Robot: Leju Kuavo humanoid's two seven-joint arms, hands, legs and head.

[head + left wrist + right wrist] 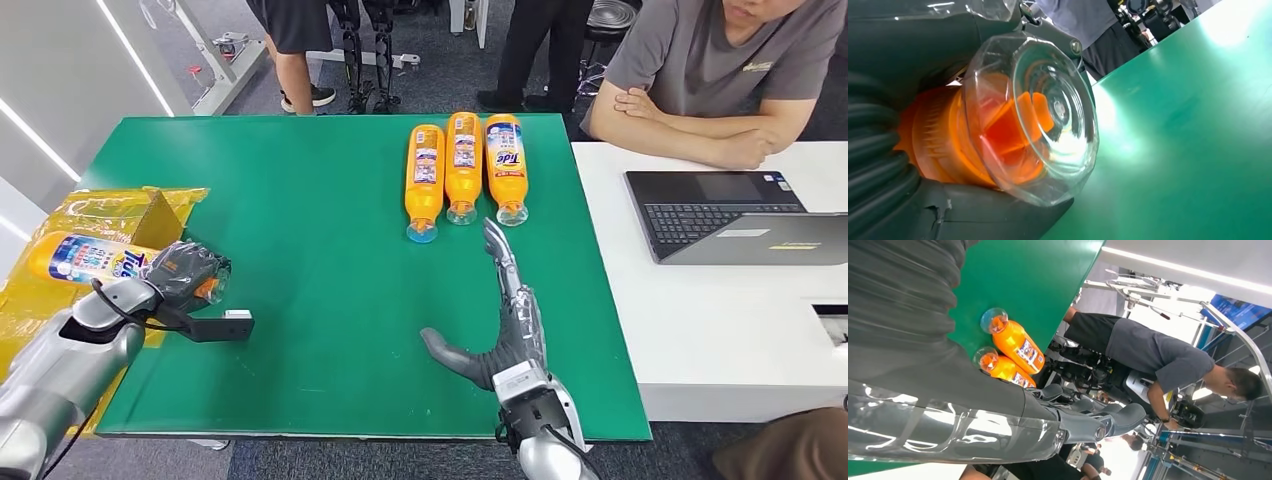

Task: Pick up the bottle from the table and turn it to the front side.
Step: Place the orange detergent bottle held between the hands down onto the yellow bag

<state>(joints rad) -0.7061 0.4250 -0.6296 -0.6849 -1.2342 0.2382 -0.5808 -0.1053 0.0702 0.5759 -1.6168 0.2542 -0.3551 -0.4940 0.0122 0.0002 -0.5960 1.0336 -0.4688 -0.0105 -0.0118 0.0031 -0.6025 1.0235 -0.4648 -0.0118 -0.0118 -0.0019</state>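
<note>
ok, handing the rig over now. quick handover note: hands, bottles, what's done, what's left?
Left hand: grips an orange bottle at its cap end, over the yellow bag at the green table's left edge; Tide label faces up.
Right hand: open, held above the table, fingers pointing toward the three bottles lying in a row at the far edge, holding nothing.
Done: one bottle picked up.
Left: in the row, two show back labels and one shows its Tide front; the two likely need turning.
</note>
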